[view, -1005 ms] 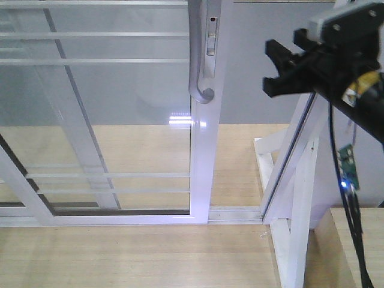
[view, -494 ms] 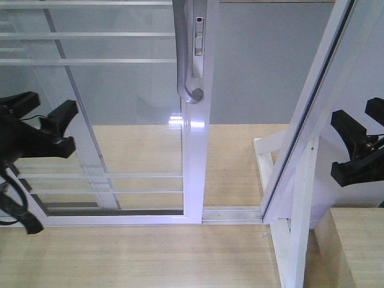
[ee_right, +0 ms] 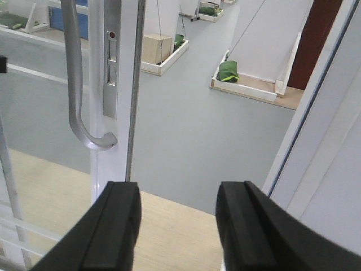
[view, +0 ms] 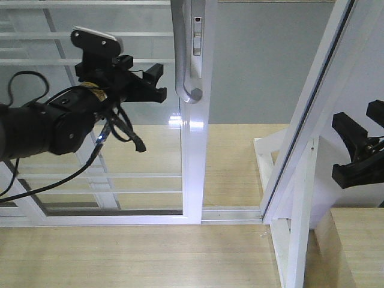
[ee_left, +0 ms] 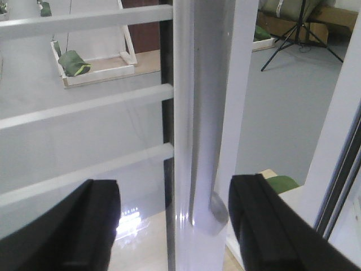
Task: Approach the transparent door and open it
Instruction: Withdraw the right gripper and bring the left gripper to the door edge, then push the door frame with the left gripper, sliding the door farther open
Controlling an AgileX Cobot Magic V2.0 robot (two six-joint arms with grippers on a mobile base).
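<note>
Left gripper (view: 159,83) is raised in front of the glass with its jaws spread, pointing at the curved silver-grey handle (view: 179,54) from just beside it. In the left wrist view the two black fingers (ee_left: 67,226) frame the white stile, and the handle's hooked lower end sits between them, nearer the right-hand finger. Nothing appears clamped yet. Whether a finger already brushes the handle is hard to say, since that view shows only the fingertips' inner edges.

Right gripper (view: 343,149) hangs low at the far right, jaws also apart and holding nothing, well clear of the handle. Its wrist camera looks at the gap beside the handle and the lock plate (ee_right: 111,73).

The transparent door (view: 195,156) stands directly ahead on its bottom track (view: 234,213), with its handled stile roughly in the middle of the front view. A gap of bare grey floor lies between that stile and the slanted white frame (view: 306,114) to the right.

Going by this, the drive up to the door looks finished: the robot is within arm's reach and one arm is lined up. What remains is the opening itself. The fingers must close around the handle or hook behind it, and the panel then has to be drawn along the track. With the grasp not yet made, I judge the task to be roughly at its midpoint.
</note>
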